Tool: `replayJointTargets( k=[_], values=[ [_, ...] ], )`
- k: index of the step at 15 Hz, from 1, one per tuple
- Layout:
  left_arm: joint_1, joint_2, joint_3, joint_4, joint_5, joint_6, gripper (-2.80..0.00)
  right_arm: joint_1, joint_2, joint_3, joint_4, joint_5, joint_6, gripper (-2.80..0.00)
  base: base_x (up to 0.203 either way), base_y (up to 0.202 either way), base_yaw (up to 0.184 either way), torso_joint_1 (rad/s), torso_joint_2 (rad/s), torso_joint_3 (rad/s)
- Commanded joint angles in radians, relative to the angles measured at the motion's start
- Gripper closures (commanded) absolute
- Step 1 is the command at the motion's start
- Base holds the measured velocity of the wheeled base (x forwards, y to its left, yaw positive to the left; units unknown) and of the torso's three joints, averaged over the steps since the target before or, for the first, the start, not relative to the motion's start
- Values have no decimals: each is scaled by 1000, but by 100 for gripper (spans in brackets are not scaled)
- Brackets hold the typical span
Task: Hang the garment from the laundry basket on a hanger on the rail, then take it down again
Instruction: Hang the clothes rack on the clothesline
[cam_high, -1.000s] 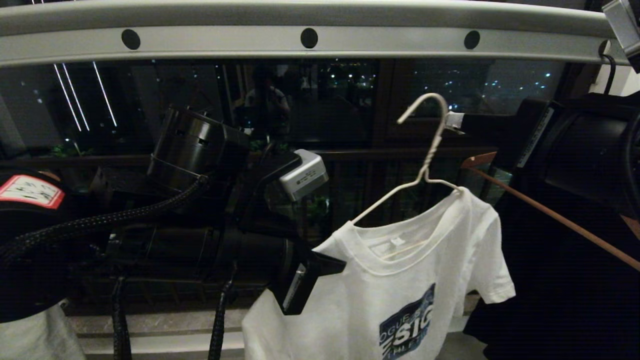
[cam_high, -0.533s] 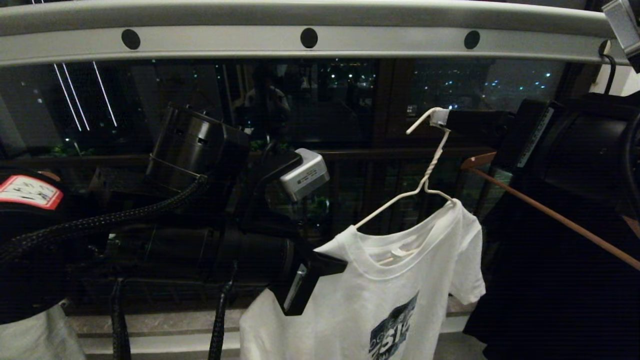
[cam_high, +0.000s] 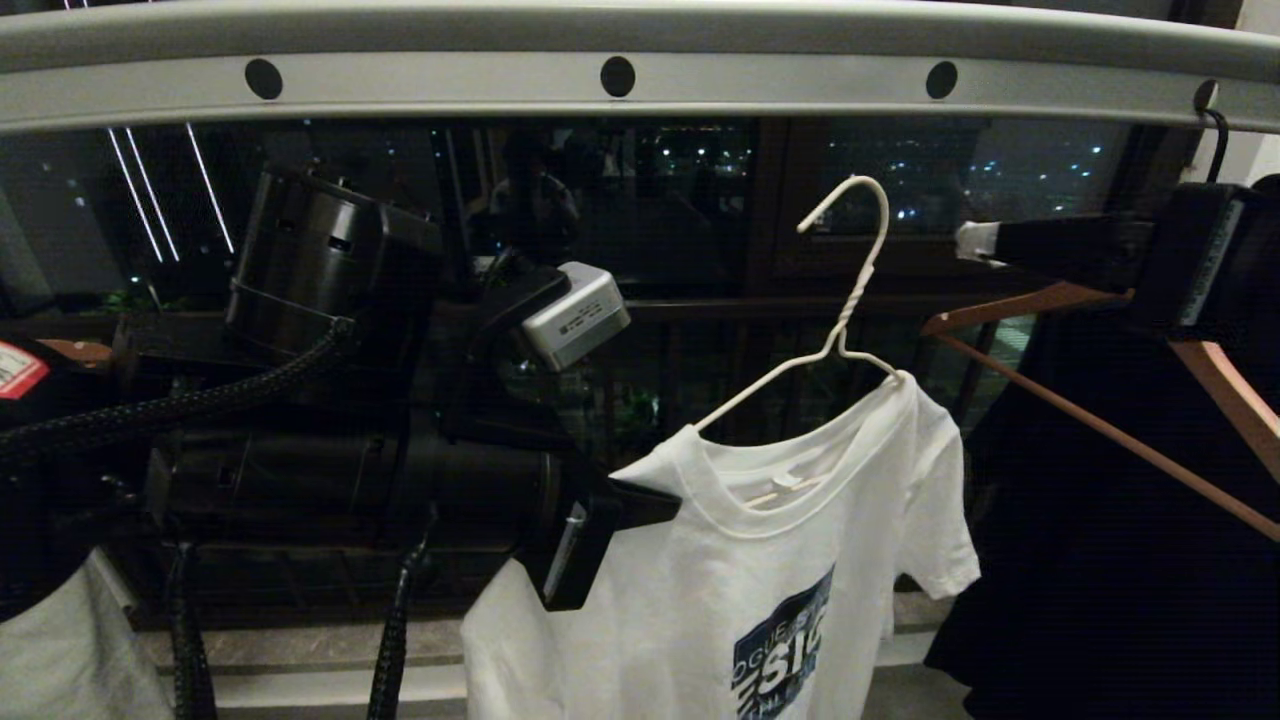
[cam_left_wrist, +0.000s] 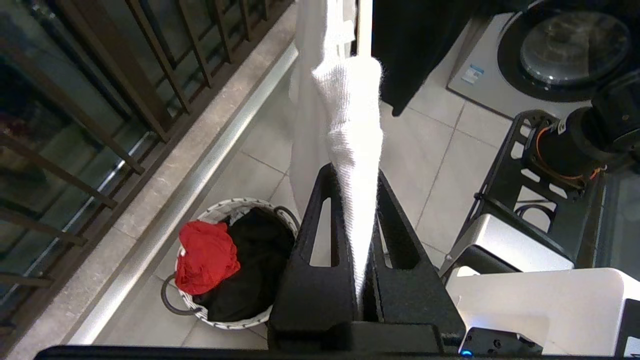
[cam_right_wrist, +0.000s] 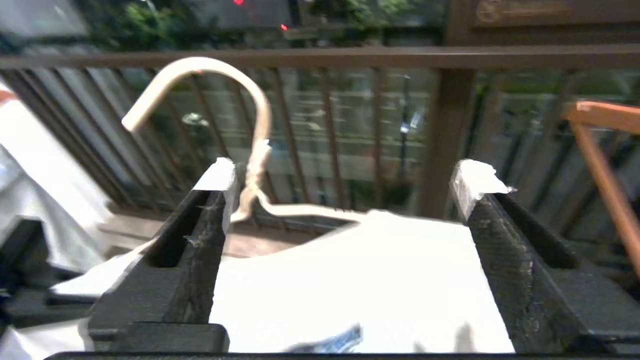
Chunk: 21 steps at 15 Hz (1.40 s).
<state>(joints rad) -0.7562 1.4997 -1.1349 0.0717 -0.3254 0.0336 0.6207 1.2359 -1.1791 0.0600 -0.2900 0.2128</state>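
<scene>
From the head, the rail (cam_high: 620, 75) runs across the top of the scene. The hanger (cam_high: 850, 300) carries the T-shirt (cam_high: 760, 570) well below the rail, its hook curling up and open toward the robot's left, hooked on nothing. The hanger's neck stands nearly upright and its shoulders slope down to the left. The left gripper (cam_high: 590, 540) is clamped on the shirt's lower shoulder. The right gripper (cam_high: 975, 240) reaches in from the right, level with the hook and a little apart from it, so it is the nearer arm to the hook. A brown wooden hanger (cam_high: 1100, 420) hangs just behind.

From the left wrist, the fingers are pressed together on a fold of white cloth, and the laundry basket (cam_left_wrist: 220, 320) sits on the floor below, holding a red cloth (cam_left_wrist: 205, 257) and something black.

From the right wrist, the fingers (cam_right_wrist: 215, 185) stand wide apart and empty, with the hook rising beyond them; it looks clear of both pads, though blur leaves that uncertain.
</scene>
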Motion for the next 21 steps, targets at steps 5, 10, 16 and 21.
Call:
replayJointTargets(
  k=[5,10,16,21],
  values=[
    [5,-46,4,6,-45,-3,0,-158,-17,-47,156,117,-68,0,0,0,0,0,0,0],
    [24,-82,36,11,-102,-9,0,-360,22,-75,253,340,-150,0,0,0,0,0,0,0],
    [96,-114,56,15,-239,-8,0,-489,44,-113,403,547,-276,0,0,0,0,0,0,0],
    [157,-112,61,29,-393,1,0,-609,74,-162,542,695,-443,0,0,0,0,0,0,0]
  ],
)
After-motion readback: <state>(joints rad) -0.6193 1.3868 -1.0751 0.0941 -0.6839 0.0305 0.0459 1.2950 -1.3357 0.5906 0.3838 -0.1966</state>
